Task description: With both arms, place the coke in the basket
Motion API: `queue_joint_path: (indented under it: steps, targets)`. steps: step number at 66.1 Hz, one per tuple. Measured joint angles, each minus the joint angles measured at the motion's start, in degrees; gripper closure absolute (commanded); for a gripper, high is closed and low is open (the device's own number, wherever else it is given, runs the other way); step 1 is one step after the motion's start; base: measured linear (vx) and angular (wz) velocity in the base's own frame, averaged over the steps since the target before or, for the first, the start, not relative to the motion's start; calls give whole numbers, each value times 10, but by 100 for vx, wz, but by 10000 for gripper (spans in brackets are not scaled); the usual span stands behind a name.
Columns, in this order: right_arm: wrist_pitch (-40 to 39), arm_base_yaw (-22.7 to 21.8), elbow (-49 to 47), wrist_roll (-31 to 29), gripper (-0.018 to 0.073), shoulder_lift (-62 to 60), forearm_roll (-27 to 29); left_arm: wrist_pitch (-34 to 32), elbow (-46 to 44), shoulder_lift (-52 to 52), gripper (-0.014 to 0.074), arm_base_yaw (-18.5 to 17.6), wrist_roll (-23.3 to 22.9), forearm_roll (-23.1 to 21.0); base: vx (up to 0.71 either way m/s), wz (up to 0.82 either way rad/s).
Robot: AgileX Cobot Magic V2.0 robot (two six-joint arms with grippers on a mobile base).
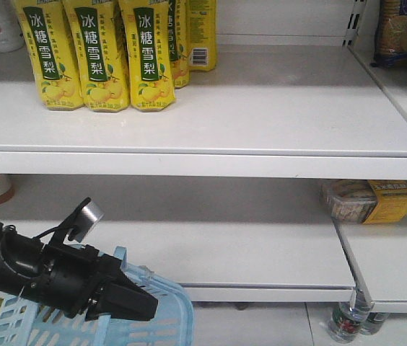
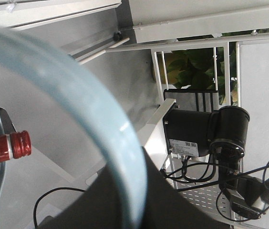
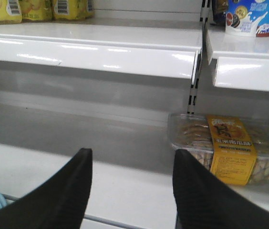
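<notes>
At the far left of the left wrist view a red-capped bottle neck point(image 2: 8, 148), red below the cap and most likely the coke, lies roughly level with its cap pointing right, in front of the slotted side of the pale blue basket point(image 1: 162, 315), so it appears to be inside already, though its label is cut off and cannot be read. Just right of it, the broad pale blue curve sweeping across that view looks like the basket's handle or rim, with a dark, blurred part of the left hand below it; that hand is closed on the plastic. In the front view the left arm comes in from the left and its hand point(image 1: 120, 303) sits right over the basket's near rim, low and near. Further right, the right hand point(image 3: 132, 188) shows two black fingers point(image 3: 70, 191) spread wide with nothing between them, facing the lower shelf point(image 3: 125, 143) and a tray of biscuits point(image 3: 227, 148) to its right. Judging from this, the bottle lies left of and below the right hand, beside the left one.
</notes>
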Motion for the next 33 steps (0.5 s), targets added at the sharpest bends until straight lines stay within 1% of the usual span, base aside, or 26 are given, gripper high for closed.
queue_joint_path:
  steps: [9,14,21,22,24,25,26,29,33]
  targets:
    - [-9,0,16,0,185,0,0,0,0,0,603,0,0,0,0,0]
    - [-14,0,19,0,226,0,0,0,0,0,603,0,0,0,0,0]
    - [-14,0,19,0,365,0,0,0,0,0,603,0,0,0,0,0]
    - [-14,0,19,0,401,0,0,0,0,0,603,0,0,0,0,0]
    - [-14,0,19,0,438,0,0,0,0,0,603,0,0,0,0,0]
    - [-14,0,19,0,476,0,0,0,0,0,603,0,0,0,0,0]
    - [-14,0,19,0,489,0,0,0,0,0,603,0,0,0,0,0]
    - [-14,0,19,0,573,0,0,0,0,0,603,0,0,0,0,0]
    - [-14,0,19,0,573,0,0,0,0,0,603,0,0,0,0,0]
